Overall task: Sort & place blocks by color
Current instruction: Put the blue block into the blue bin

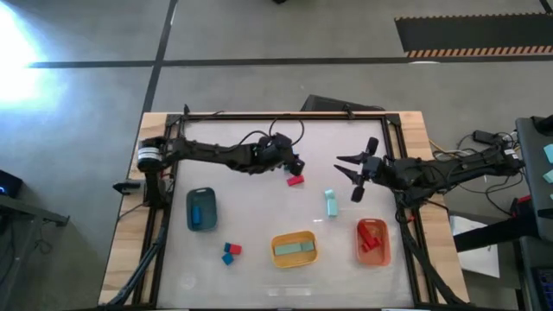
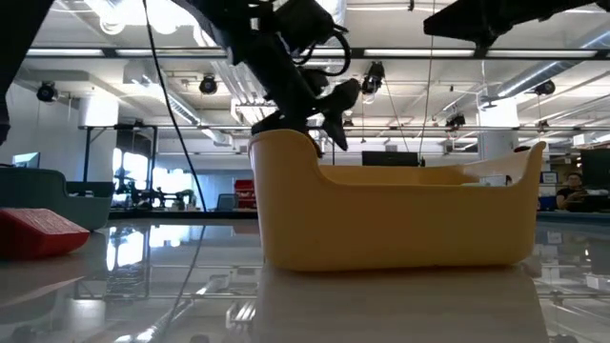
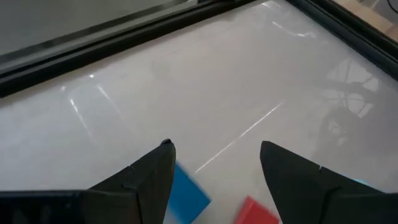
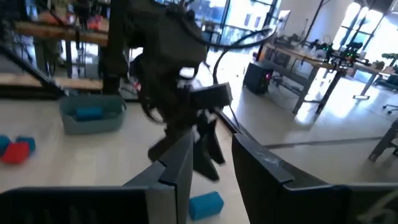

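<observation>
Left hand [image 1: 296,164] wide and empty at frame centre above a red block [image 1: 295,180], right hand [image 1: 350,177] open, empty, right of centre by a mint block [image 1: 331,204] on the counter [image 1: 251,216]

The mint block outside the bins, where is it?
In the high view, the mint block lies right of centre, below the right gripper, up-right of the yellow bin.

You've got loose blocks on the bench: red bar [image 1: 295,180] and blue block mid-bench, mint bar [image 1: 331,203] just right, red cube [image 1: 234,250] touching blue cubes [image 1: 228,258] nearer front; others already binned.
</observation>
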Robot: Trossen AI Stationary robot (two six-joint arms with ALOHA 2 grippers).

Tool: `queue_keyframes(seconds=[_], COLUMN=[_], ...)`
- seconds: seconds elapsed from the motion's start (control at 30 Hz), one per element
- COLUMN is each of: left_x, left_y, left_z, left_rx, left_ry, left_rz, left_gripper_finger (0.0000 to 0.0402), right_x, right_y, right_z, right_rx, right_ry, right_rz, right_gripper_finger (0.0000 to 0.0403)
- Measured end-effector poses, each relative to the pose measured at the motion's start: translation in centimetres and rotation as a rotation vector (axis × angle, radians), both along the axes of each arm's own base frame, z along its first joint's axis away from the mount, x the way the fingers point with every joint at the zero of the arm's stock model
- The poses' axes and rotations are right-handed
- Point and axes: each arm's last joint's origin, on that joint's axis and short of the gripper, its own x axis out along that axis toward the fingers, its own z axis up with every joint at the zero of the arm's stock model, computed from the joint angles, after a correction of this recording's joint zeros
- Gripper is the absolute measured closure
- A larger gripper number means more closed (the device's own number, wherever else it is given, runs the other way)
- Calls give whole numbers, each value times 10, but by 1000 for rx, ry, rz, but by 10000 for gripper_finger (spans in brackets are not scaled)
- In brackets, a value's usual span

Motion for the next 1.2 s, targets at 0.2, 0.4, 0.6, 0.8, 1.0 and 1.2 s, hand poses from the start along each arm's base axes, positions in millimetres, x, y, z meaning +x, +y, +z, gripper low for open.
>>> queue_keyframes(seconds=[0.2, 0.4, 0.6, 0.8, 1.0, 1.2], left_x=[21, 28, 31, 30, 23, 14], left_y=[10, 19, 24, 25, 23, 20], left_z=[-6, -20, -30, -32, -41, -53], left_rx=[19, 4, -17, 3, -22, -54], left_ry=[10, 32, 32, 40, 112, 151], left_rz=[-6, 24, 60, 87, 133, 191], left_gripper_finger=[182, 183, 183, 183, 183, 183], right_x=[-11, -12, -12, -12, -12, -12], right_y=[-2, -2, -2, -2, -2, -2], right_z=[-3, -3, -3, -3, -3, -4], right_rx=[2, 8, 2, 2, 2, 2], right_ry=[-24, -32, -29, -29, -29, -27], right_rz=[2, 1, 2, 2, 2, 2], right_gripper_finger=[306, 316, 325, 328, 328, 329])
